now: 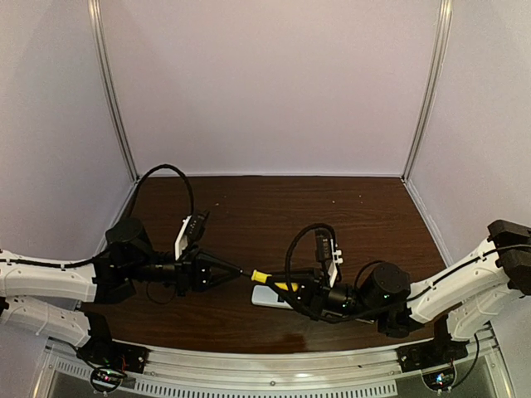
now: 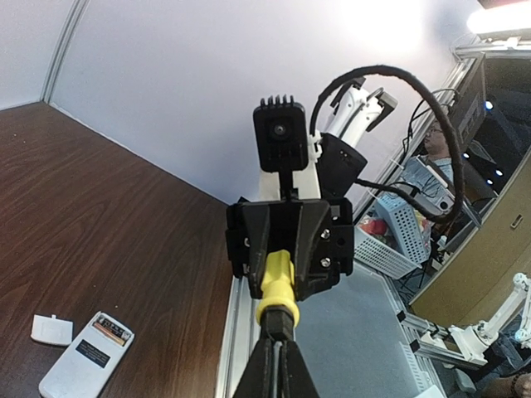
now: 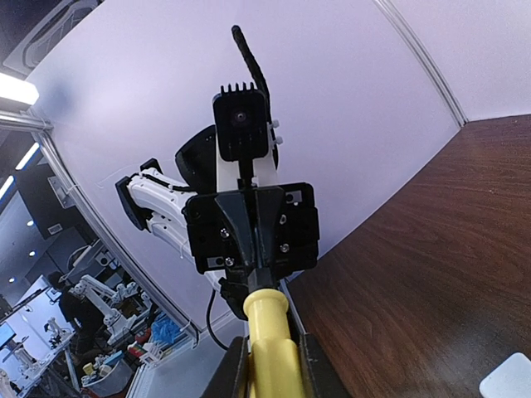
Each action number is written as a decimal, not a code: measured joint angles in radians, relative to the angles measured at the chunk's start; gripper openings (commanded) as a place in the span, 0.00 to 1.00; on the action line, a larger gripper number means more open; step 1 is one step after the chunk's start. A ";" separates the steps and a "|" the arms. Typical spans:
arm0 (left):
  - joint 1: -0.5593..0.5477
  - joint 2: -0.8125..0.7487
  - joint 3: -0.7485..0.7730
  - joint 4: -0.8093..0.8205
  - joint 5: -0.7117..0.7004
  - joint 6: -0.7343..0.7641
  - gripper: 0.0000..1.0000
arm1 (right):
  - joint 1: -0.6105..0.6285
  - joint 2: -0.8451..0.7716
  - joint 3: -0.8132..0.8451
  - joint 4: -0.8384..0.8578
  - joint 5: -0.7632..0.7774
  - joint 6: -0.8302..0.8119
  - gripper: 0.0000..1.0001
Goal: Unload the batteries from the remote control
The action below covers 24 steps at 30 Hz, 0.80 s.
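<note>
Remote control (image 2: 83,369) flat, lower left of left wrist view, orange battery (image 2: 113,333) exposed. Screwdriver (image 1: 260,275) pinched at shaft by left gripper (image 1: 234,269), right gripper (image 1: 286,288) snug on handle; loosen left only once right hold firm.

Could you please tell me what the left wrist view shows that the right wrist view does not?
Only the left wrist: the remote's open battery bay, a white piece beside the remote, and the right gripper head-on. Only the right wrist: the left gripper head-on. Both: the remote (just a white corner of it in the right wrist), the screwdriver held between the grippers, and the wooden table.
</note>
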State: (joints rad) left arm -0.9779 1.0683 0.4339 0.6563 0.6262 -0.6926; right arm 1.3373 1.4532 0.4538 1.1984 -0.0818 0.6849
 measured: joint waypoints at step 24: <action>0.003 0.124 0.079 -0.317 -0.385 0.137 0.84 | -0.035 -0.365 -0.156 -0.433 0.248 0.039 0.00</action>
State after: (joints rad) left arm -0.9752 1.1919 0.5125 0.3389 0.2409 -0.5560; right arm 1.3018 1.0882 0.2981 0.7654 0.1665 0.7235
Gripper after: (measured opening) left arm 0.838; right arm 0.189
